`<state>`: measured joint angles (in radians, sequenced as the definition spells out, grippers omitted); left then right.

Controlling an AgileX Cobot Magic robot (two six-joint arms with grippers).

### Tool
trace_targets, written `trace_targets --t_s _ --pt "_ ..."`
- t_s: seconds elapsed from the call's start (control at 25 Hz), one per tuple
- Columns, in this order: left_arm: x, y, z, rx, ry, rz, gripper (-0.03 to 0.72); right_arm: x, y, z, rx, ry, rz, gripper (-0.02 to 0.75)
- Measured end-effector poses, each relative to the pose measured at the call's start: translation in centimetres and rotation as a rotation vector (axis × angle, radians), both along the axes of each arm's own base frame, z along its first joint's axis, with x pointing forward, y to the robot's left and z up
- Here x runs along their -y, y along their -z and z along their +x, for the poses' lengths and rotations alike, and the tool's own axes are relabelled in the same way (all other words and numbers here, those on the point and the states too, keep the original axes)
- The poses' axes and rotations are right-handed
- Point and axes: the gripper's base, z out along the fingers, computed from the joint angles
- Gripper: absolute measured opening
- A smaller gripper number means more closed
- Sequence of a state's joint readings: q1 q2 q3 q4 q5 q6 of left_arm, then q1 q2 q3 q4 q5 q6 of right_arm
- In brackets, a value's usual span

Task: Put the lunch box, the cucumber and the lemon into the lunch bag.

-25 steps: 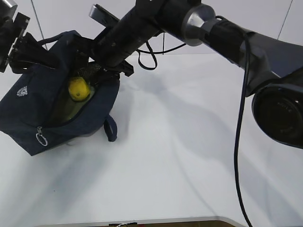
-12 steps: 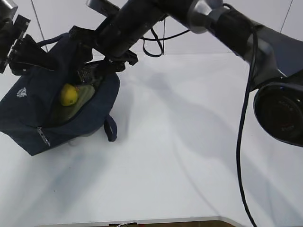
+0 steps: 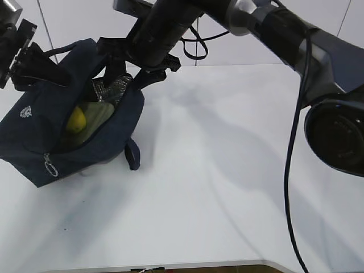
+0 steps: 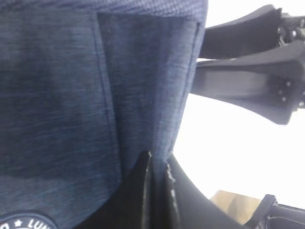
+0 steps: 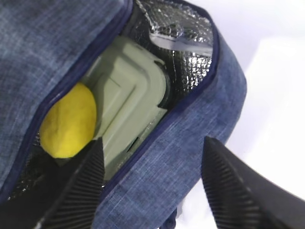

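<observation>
The navy lunch bag (image 3: 40, 136) lies tilted at the left of the table with its mouth open. Inside it the yellow lemon (image 3: 75, 120) rests beside the sage-green lid of the lunch box (image 3: 98, 113). The right wrist view shows the lemon (image 5: 69, 121) against the lunch box (image 5: 128, 100), with silver lining (image 5: 183, 28) behind. My right gripper (image 5: 152, 152) hangs open and empty over the bag's front wall (image 5: 176, 157), just above the mouth (image 3: 128, 77). My left gripper (image 4: 158, 160) is shut on a fold of the lunch bag (image 4: 71, 95), holding its rear edge up (image 3: 42, 67). The cucumber is hidden.
The bag's loop handle (image 3: 132, 153) and zipper ring pull (image 3: 50, 169) hang on the outside of the bag. A black cable (image 3: 196, 48) loops behind the right arm, whose large base joint (image 3: 335, 136) fills the right side. The table's front edge runs along the bottom.
The lemon has slid down and to the left, deeper into the bag. My right gripper has shifted a little to the right at the bag's mouth, still open. The left gripper has kept its hold.
</observation>
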<state>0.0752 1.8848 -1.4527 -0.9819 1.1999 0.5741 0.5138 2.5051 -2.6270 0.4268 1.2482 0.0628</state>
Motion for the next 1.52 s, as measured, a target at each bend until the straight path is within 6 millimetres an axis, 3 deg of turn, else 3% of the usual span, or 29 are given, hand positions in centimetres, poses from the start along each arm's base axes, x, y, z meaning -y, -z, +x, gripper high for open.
trace_targets --t_s 0.36,0.64,0.96,1.24,1.52 --pt "-0.2 0.2 -0.1 -0.002 0.011 0.032 -0.015 0.4 0.3 0.3 0.024 0.017 -0.054 0.51" --pt "-0.2 0.3 -0.1 -0.003 0.014 0.037 -0.015 0.4 2.1 0.2 -0.034 0.013 -0.081 0.51" --pt "-0.2 0.3 -0.1 -0.003 0.014 0.04 -0.015 1.2 -0.1 -0.7 0.003 0.003 -0.11 0.51" --pt "-0.2 0.3 -0.1 -0.003 0.014 0.04 -0.015 2.8 -0.2 -3.3 -0.059 -0.04 -0.199 0.51" --pt "-0.2 0.3 -0.1 -0.003 0.014 0.04 -0.015 3.9 -2.8 -5.1 -0.041 -0.045 -0.195 0.51"
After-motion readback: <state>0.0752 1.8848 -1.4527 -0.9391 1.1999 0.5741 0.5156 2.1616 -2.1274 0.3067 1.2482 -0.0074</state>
